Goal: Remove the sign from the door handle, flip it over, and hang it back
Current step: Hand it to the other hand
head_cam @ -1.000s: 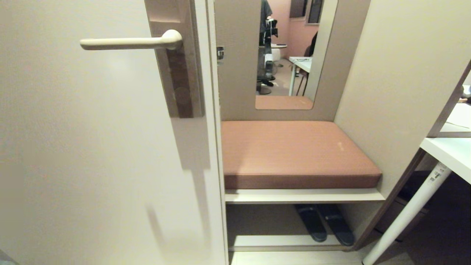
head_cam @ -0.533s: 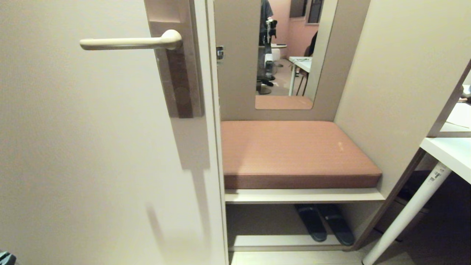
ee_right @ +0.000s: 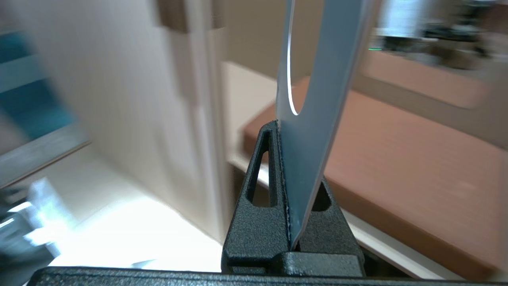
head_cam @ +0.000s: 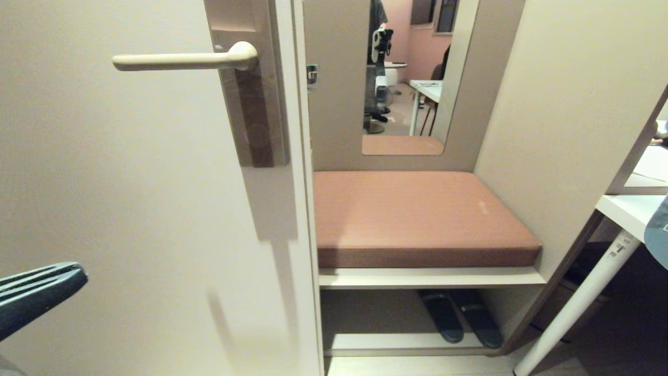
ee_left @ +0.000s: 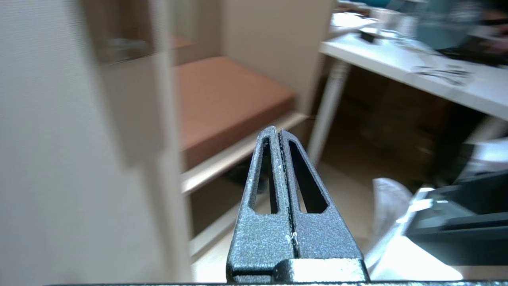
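The door handle [head_cam: 185, 60] sits in the upper left of the head view, a cream lever lying level, its free end pointing to the left edge of the frame and its elbow meeting the tall brown plate [head_cam: 255, 104] on the right. Nothing hangs on it. The sign [ee_right: 313, 91] is off the lever and in the right gripper [ee_right: 286, 131], whose fingers are clamped on the card's lower part, so the card stands up out of the jaws, seen almost edge-on, with the curved rim of its hole showing just above the fingertips. In the head view only a blue-grey corner of the sign [head_cam: 657, 230] shows at the right edge of the frame, well apart from the lever and lower than it. The left gripper [head_cam: 39, 295] comes in at the lower left edge, below the lever, its fingers pressed together on nothing; the left wrist view shows the same closed pair with no card between them [ee_left: 279, 137]. The left gripper looks the nearer of the two to the lever, but the card is with the right. What matters next, as I read it, is that the card's long axis runs out along the right fingers with the hole at the far end, so the hole has to travel leftward and upward across the frame to reach the lever's free tip, and which face looks outward cannot be told from here.
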Controlling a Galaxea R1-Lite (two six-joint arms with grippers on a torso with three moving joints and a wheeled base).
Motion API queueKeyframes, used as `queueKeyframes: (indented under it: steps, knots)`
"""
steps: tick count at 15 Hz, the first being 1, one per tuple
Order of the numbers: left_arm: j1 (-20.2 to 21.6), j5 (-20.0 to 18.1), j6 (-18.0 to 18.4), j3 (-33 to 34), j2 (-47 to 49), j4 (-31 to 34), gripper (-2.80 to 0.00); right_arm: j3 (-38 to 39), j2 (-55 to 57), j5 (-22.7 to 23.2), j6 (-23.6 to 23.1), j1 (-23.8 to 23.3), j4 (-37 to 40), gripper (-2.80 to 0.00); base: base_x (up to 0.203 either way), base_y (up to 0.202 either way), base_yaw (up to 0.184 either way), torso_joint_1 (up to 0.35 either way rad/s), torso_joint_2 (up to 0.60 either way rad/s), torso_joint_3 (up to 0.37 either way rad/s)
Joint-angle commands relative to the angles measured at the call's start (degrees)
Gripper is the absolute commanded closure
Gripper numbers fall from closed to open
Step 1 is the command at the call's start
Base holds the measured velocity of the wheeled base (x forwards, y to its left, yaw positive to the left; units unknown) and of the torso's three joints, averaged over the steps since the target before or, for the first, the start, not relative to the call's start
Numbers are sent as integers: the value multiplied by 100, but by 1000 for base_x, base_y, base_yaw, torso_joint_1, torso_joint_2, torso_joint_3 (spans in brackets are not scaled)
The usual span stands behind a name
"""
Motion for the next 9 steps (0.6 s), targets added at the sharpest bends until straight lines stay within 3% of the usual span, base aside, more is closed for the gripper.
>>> queueKeyframes:
  steps: [1,5,9]
  knots:
    - [-544,-33,-37,-115,732,-251,0,10,167,467,-3,0,6,0,0,0,0,0,0,0]
    - [-1112,-56,-69,-453,1518,-640,0,-33,520,1426,-11,0,6,0,0,0,0,0,0,0]
    - [-1174,-263,-380,-867,2302,-1111,0,-181,1006,2049,-8,80,-3,0,0,0,0,0,0,0]
